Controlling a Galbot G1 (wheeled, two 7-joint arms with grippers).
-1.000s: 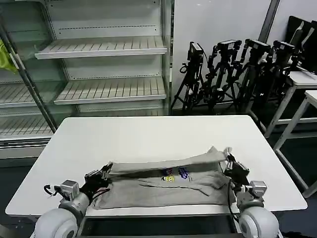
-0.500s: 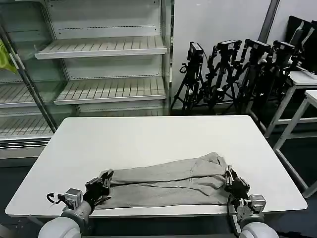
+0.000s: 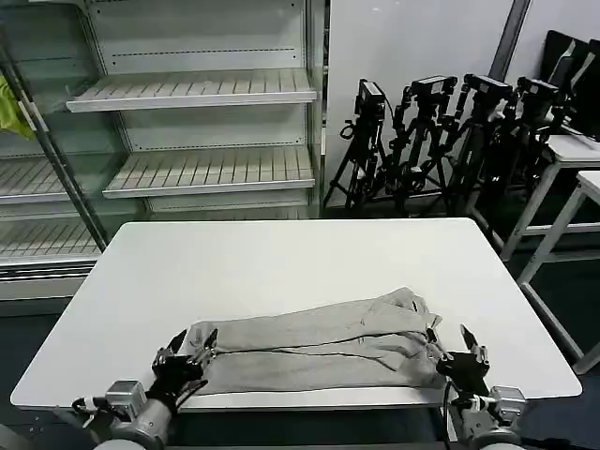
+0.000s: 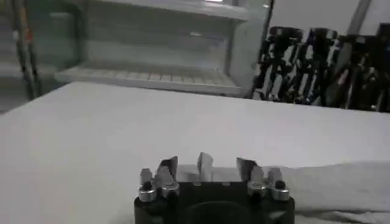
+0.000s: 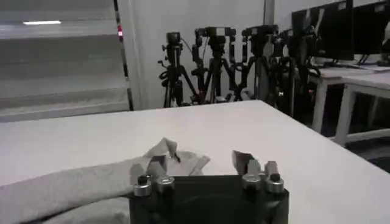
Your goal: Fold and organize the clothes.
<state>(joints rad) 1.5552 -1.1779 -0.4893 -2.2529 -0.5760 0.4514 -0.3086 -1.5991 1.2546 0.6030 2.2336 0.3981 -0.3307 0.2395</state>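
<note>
Two grippers, left gripper (image 3: 187,349) and right gripper (image 3: 457,347), fingers apart, flank the folded shirt (image 3: 314,344) along the table (image 3: 281,258) near edge; far side bare.

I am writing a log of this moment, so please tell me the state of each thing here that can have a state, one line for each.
shirt: folded lengthwise into a long band, lying flat near the table's front edge, held by neither gripper.
left gripper: open, at the shirt's left end.
right gripper: open, at the shirt's right end.
table: bare behind the shirt.
shelves: nothing on them.
</note>
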